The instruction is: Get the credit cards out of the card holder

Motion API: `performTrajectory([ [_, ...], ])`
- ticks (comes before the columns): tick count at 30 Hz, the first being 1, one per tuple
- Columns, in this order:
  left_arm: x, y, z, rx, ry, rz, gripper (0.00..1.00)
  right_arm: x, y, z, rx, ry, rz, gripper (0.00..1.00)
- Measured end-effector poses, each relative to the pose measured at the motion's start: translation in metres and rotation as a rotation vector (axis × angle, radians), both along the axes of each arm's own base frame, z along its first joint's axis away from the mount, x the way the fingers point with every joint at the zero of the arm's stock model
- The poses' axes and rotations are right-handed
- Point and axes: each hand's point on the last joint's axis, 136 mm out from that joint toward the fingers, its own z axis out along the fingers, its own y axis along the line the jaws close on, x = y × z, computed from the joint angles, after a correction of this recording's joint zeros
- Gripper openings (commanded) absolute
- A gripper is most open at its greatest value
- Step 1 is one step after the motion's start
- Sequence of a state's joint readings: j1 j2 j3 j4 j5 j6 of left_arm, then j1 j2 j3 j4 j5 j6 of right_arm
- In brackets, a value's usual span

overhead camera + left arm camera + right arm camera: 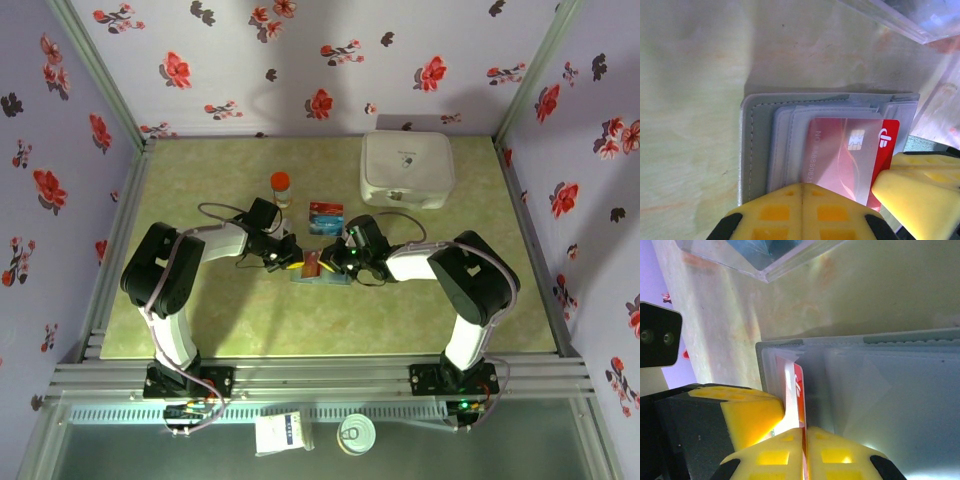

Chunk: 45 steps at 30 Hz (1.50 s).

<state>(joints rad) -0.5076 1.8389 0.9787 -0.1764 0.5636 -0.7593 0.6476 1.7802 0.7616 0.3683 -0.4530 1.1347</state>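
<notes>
Fingers of our right gripper (804, 432) straddle the red card (845, 155) poking out of the grey card holder (757, 145) on the table (250, 320). We see our left gripper (802, 192) squeezed together over the holder's edge.

My left fingers (775, 212) hide the lower edge of the red card (850, 160); the card holder (890, 405) runs off the right wrist view's right side.

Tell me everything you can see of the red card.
The red card is thin, glossy plastic with a metal chip, a white logo and embossed digits. It lies along the card holder panel, mostly under a translucent pocket, with only the logo end sticking out. The right end effector is part open around its edge.
</notes>
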Motion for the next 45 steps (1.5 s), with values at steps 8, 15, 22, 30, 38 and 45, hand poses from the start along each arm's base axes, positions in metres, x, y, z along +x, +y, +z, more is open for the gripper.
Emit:
performTrajectory([
  [8, 0.000, 0.000, 0.000, 0.001, 0.003, 0.005, 0.00, 0.001, 0.002, 0.004, 0.018, -0.007, 0.009, 0.10],
  [15, 0.000, 0.003, 0.000, 0.010, 0.002, 0.012, 0.01, 0.001, -0.003, 0.003, 0.002, -0.011, 0.012, 0.02],
  [22, -0.003, 0.005, 0.000, 0.012, 0.008, 0.020, 0.01, 0.007, -0.033, 0.021, -0.058, -0.051, -0.019, 0.00],
  [30, -0.008, 0.008, 0.000, 0.010, 0.016, 0.033, 0.02, 0.006, -0.050, 0.036, -0.181, -0.104, 0.066, 0.00],
  [38, -0.012, 0.014, 0.002, 0.028, 0.029, 0.052, 0.09, 0.028, -0.051, 0.083, -0.376, -0.352, 0.309, 0.00],
  [45, 0.000, 0.016, 0.009, 0.032, 0.009, 0.069, 0.10, 0.065, -0.056, 0.106, -0.603, -0.606, 0.605, 0.00],
])
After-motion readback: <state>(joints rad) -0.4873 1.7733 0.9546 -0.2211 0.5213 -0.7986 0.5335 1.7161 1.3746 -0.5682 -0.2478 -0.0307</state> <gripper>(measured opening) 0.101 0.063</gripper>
